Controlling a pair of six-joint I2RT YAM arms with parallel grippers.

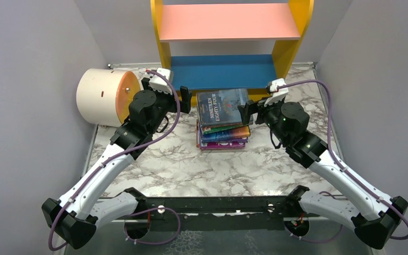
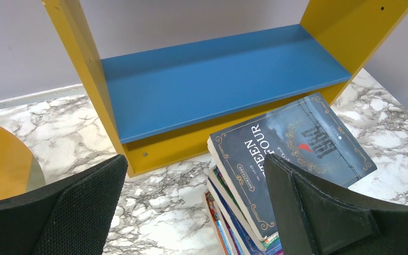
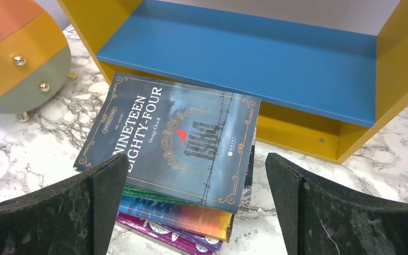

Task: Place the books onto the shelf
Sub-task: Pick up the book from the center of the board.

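The books (image 1: 222,118) lie in a flat stack on the marble table in front of the shelf (image 1: 227,71), a dark blue "Nineteen Eighty-Four" (image 3: 175,141) on top, with green, orange-blue and purple covers under it. The shelf has yellow sides, a pink upper board (image 1: 228,21) and a bare blue lower board (image 2: 218,74). My left gripper (image 1: 186,100) hangs open just left of the stack, its right finger (image 2: 319,212) nearer the stack. My right gripper (image 1: 246,112) hangs open at the stack's right edge, nothing between its fingers (image 3: 101,196).
A cream cylinder (image 1: 106,96) with an orange end lies on its side at the left, close behind my left arm. Grey walls close in on both sides. Bare marble tabletop (image 1: 202,164) spreads between the stack and the arm bases.
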